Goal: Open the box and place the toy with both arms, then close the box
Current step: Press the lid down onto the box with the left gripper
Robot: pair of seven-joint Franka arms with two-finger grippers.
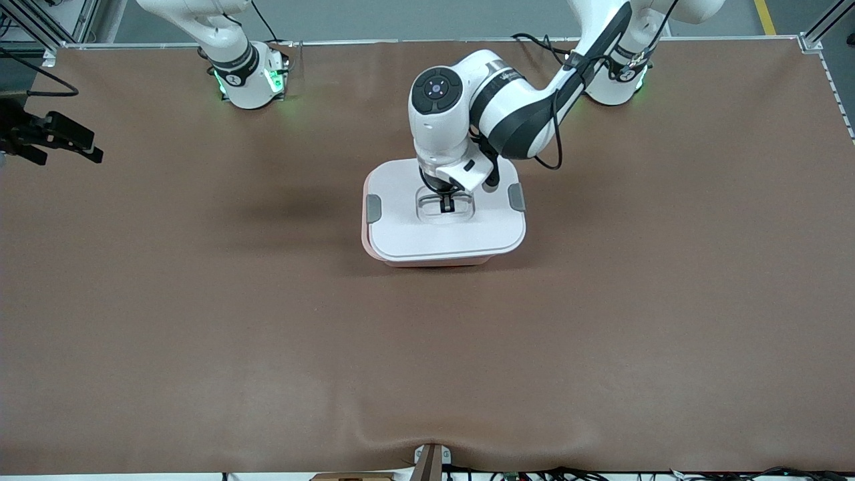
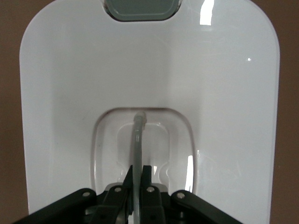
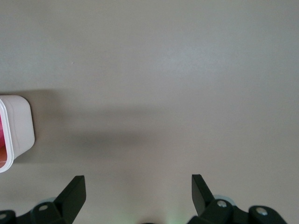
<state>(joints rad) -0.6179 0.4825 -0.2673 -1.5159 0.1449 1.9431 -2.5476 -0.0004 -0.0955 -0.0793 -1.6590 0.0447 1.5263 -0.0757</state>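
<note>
We recorded the table (image 1: pixel 200 321) as a wide brown surface, with the box (image 1: pixel 444 224) as our landmark, sitting about midway between the two arms' ends.

The left arm (image 1: pixel 528 113) reached from its base to a point directly above the box, wrist turned down. The right arm (image 1: pixel 230 57) showed only near its base and at its gripper, and it waited away from the box, toward its own end of the table.

The box was closed: its white lid (image 1: pixel 407 234) sat on the pink tub, whose wall showed as a thin pink band along the lid's edge nearest the front camera. One grey side clip (image 1: pixel 373 208) sat on the lid's edge toward the right arm's end, the other clip (image 1: pixel 516 197) on the edge toward the left arm's end.

The left gripper (image 1: pixel 447 204) stood in the lid's recessed centre. In the left wrist view its fingers (image 2: pixel 146 179) were pinched tight on the thin grey handle (image 2: pixel 138 140), which rose out of the recess between them.

The right gripper (image 3: pixel 138 189) hung over bare table, fingers spread wide with nothing between them. One corner of the box (image 3: pixel 18 126) showed at the edge of that view, well apart from the fingers.

We could not see the toy in any view.
</note>
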